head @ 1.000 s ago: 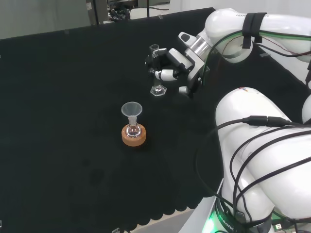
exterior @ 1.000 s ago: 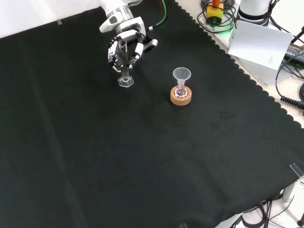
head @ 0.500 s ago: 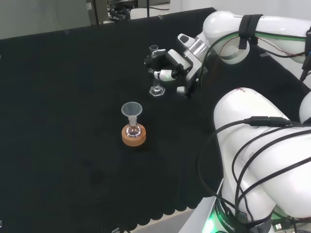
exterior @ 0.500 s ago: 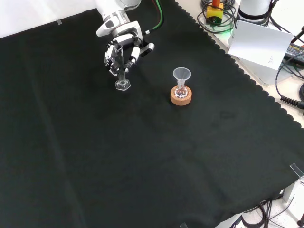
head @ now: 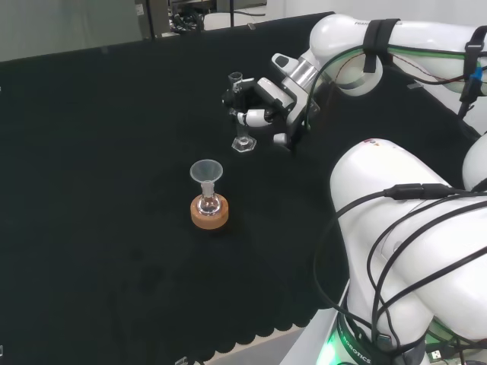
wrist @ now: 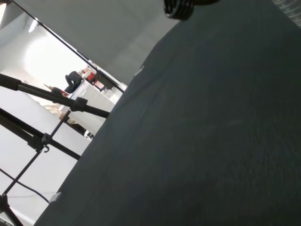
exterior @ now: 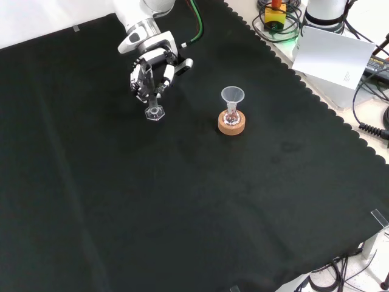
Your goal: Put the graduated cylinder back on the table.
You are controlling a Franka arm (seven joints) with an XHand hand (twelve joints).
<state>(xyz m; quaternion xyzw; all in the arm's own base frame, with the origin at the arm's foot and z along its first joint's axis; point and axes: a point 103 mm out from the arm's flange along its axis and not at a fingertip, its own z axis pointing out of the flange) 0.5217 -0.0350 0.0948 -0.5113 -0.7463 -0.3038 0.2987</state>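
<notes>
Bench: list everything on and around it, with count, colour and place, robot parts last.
Cylinder: one, clear glass, upright in the hand, left of the funnel in the front view.
Funnel: one, clear, sitting in a small flask on the stand.
Stand: one, cork brown, middle of the cloth's far half in the front view.
Cloth: one, black, covering the bench.
Card: one, white, off the cloth at the front view's upper right.
Cables: several, black, at the front view's right edge.
Arm: one, white, at the head view's right.
Hand: one, black and white, fingers curled round the cylinder.
</notes>
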